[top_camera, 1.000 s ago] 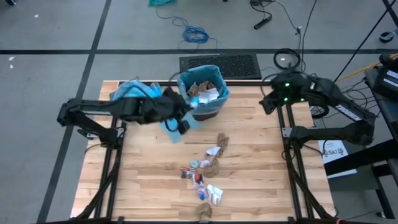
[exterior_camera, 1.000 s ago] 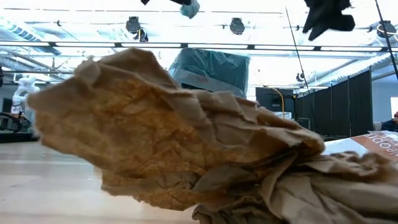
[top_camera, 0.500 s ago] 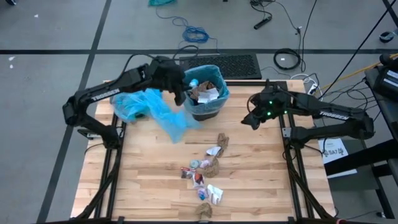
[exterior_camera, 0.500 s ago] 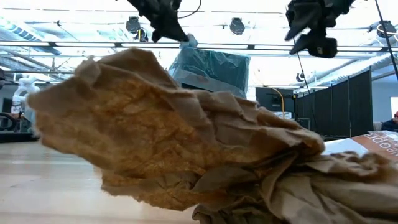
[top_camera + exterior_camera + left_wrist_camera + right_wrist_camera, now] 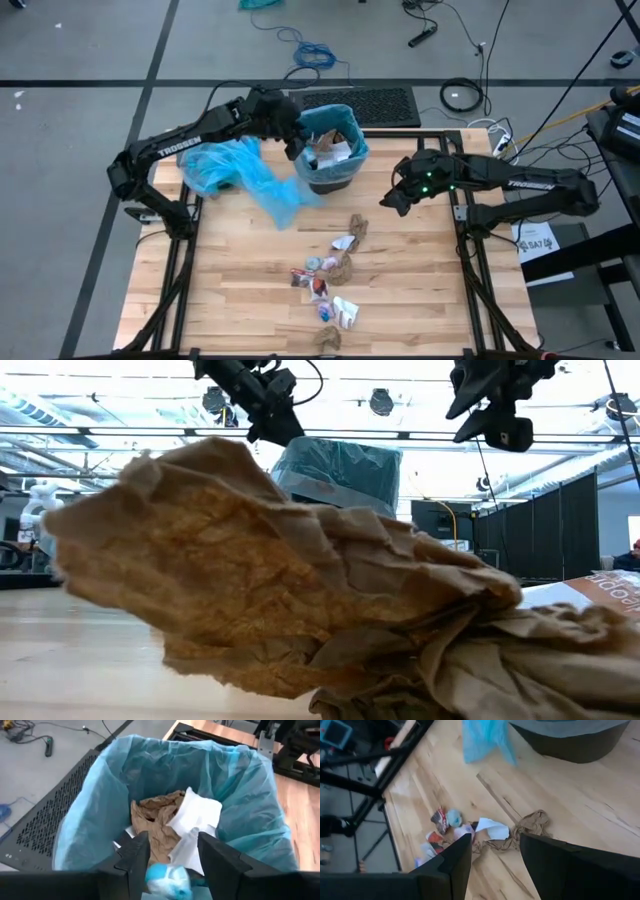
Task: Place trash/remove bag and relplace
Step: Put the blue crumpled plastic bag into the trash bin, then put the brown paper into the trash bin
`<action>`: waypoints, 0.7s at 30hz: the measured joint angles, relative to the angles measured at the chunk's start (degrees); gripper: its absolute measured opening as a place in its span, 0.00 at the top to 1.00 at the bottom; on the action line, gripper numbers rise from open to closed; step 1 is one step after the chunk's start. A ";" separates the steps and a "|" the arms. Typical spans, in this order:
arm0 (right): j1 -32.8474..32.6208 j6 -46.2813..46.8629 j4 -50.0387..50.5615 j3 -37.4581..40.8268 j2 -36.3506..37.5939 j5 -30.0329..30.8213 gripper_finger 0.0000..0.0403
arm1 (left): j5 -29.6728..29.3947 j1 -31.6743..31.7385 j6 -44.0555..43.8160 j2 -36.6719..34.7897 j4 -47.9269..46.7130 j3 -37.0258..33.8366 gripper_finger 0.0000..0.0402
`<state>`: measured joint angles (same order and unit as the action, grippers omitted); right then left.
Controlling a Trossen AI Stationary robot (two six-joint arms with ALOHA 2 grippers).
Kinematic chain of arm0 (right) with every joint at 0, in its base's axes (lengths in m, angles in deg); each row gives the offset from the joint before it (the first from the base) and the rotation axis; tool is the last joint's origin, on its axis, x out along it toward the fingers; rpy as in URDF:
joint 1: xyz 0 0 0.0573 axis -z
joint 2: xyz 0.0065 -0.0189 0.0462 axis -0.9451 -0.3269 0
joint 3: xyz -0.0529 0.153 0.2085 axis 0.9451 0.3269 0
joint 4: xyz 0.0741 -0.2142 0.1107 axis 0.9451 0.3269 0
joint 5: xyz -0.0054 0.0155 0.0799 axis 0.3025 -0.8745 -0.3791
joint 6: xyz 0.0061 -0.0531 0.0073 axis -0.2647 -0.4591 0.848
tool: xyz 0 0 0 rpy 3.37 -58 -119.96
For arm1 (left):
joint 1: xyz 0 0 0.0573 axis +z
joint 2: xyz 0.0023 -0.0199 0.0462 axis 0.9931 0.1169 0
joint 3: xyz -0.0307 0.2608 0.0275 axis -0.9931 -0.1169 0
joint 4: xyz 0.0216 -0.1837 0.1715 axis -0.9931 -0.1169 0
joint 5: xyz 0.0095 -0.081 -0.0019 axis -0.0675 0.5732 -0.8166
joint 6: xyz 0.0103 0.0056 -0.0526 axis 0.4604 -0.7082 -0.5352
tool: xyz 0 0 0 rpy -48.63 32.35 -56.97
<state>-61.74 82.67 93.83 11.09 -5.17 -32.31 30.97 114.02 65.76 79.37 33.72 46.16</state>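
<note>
blue scrap (image 5: 167, 879) is dropping from between the open, empty fingers of the left gripper (image 5: 169, 851), which is hanging over the bin (image 5: 328, 150); falling near the rim, it could glance off and miss the bag. the right gripper (image 5: 492, 851) is hovering beside the bin, fingers parted and holding nothing, above the trash (image 5: 335, 270) lying well apart from the bin on the table (image 5: 230, 300).
</note>
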 joint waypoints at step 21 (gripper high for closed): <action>-8.09 -50.74 -3.17 0.00 -26.41 6.61 0.60 | 1.46 -10.41 -25.24 -10.99 -18.50 0.00 0.57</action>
<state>-69.83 31.93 90.66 11.09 -31.58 -25.70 32.43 103.60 40.53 68.38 15.21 46.16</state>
